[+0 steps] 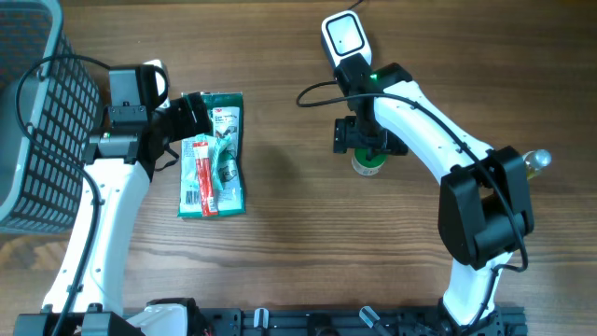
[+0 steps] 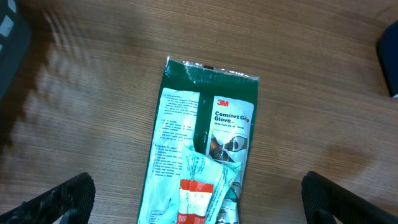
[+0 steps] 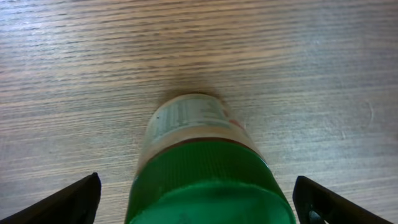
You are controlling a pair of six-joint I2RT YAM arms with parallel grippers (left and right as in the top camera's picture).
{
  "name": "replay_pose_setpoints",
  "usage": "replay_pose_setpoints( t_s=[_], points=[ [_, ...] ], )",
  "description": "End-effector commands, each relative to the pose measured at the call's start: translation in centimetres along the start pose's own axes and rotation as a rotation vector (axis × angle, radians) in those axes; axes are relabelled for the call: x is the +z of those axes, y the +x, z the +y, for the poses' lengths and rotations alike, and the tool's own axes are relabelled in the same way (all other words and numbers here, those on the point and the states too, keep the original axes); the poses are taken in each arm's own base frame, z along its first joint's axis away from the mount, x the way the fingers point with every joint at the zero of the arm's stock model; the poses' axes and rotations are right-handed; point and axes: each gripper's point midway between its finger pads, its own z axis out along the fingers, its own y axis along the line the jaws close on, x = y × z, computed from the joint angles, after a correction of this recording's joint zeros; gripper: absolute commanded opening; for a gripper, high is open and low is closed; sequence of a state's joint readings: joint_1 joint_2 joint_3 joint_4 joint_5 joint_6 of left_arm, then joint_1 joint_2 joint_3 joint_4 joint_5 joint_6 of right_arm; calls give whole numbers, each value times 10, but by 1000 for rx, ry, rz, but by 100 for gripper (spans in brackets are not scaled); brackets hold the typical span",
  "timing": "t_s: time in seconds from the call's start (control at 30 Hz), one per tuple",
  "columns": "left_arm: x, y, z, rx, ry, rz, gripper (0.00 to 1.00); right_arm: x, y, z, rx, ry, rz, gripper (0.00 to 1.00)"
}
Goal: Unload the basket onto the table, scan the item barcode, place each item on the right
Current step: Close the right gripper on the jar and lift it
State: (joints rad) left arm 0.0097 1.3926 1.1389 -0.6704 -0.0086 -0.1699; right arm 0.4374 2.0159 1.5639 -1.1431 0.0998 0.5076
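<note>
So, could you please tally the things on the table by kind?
Packets: 2, the glove packet and the red-and-white packet
Bottles: 1, the green-capped bottle
Scanner: 1
Basket: 1
Small unclear item, far right: 1
Total: 6

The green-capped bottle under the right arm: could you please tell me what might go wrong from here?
The bottle stands upright under the open right pincer, untouched; an off-centre close could tip it. Its label wraps the round body, so the barcode might end up facing away from the scanner.
</note>
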Motion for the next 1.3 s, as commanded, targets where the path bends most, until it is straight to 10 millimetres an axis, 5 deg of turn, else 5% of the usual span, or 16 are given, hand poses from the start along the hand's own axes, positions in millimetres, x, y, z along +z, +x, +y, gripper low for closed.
replay_pose_setpoints(
  t_s=[0.0,0.53,1.27],
  points=[
    [-6,-7,-1,1,11,-23,100,-1,4,12,-61,-71,20,100],
    [-6,-7,-1,1,11,-23,100,0,6,-5,-23,-23,39,99],
    [-6,-7,-1,1,11,-23,100,-2,7,22,-210,-172,45,92]
  ],
)
